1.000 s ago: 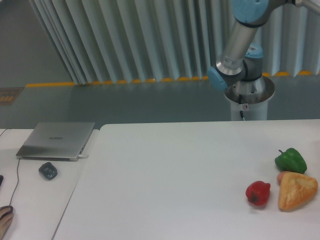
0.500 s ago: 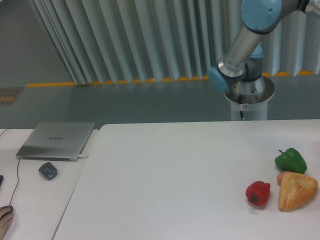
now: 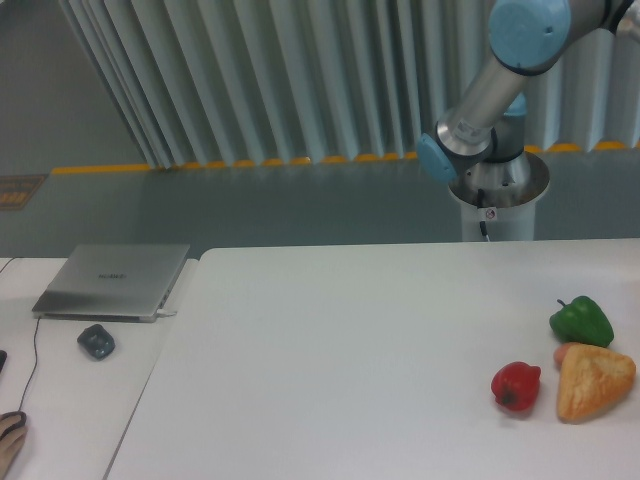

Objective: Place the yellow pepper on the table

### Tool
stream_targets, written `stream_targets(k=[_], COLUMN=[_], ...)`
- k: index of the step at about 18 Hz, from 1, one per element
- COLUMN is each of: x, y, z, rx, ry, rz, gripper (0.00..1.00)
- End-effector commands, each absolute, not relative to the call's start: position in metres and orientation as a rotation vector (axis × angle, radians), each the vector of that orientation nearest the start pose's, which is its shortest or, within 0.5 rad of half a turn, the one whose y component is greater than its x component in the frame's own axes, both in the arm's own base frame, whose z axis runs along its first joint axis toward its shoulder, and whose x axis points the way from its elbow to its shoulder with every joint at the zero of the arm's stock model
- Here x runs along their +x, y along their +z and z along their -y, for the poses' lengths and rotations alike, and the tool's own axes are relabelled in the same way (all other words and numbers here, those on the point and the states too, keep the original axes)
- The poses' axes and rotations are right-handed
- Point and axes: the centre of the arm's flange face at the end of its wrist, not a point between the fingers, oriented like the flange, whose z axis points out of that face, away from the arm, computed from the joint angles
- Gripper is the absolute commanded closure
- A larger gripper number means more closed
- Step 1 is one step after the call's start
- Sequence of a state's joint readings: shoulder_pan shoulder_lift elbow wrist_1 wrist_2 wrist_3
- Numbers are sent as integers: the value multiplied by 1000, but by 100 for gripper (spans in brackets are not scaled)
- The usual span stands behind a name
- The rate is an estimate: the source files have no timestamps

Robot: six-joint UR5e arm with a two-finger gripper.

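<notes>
The yellow pepper does not show in the camera view; it is out of view. The large white table (image 3: 350, 340) fills the lower part of the frame. Only part of my arm (image 3: 482, 98) shows at the top right, with its blue elbow joint (image 3: 529, 24) near the top edge. The arm runs out of the frame at the upper right, so my gripper is not in view.
A green pepper (image 3: 581, 320), a red pepper (image 3: 516, 385) and a dull orange-tan wedge-shaped lump (image 3: 593, 381) lie at the table's right edge. A small peach sliver (image 3: 562, 353) peeks out by the lump. A grey laptop (image 3: 112, 280) and a dark mouse (image 3: 96, 341) sit on the left desk.
The arm's blue elbow joint has swung to the right and a little lower. The things on the table have not moved.
</notes>
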State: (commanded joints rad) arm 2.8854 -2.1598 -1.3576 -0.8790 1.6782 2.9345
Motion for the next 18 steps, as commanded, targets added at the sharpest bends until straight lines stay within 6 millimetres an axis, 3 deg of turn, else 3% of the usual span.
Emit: stream_targets(k=[14,18], x=[-678,-678], y=[286,288], z=[-305,-304], rx=[-2351,-2361], ry=[359,364], rz=[-2424,-2415], gripper=[1,39])
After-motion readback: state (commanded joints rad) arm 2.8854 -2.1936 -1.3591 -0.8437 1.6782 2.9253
